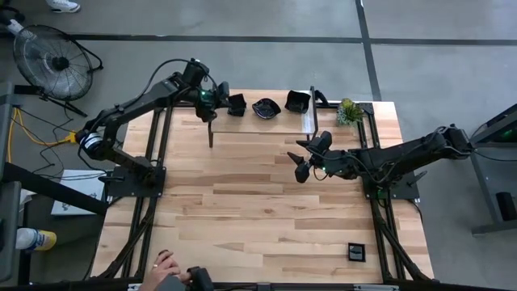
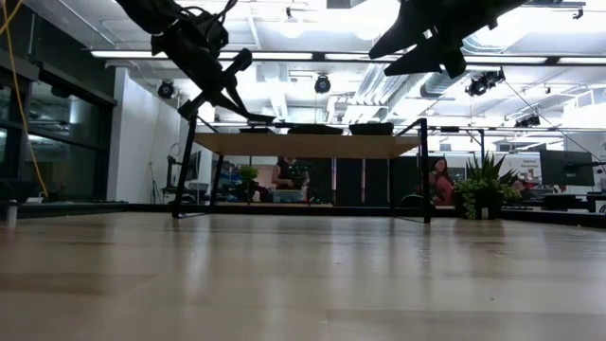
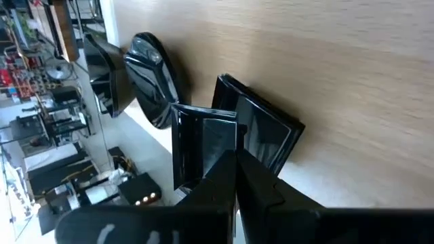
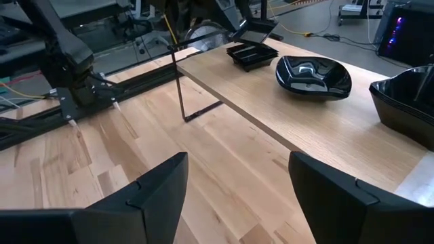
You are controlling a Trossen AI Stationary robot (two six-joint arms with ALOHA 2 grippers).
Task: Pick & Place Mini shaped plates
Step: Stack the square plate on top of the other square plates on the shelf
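Left hand (image 1: pixel 220 99) grasps a square plate (image 3: pixel 203 146) above the shelf (image 4: pixel 298 115) — right hand (image 1: pixel 300 160) released.

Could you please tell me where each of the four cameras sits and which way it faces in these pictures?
High view: overhead, looking straight down; both arms, left gripper, right gripper, table.
Low view: at table-top height, looking level into the room; both arms enter from above.
Left wrist view: on the left arm, facing the square plates; shut fingers hold one.
Right wrist view: on the right arm, facing the raised shelf; open fingers show.
Shared: both wrist views show the wavy plate.
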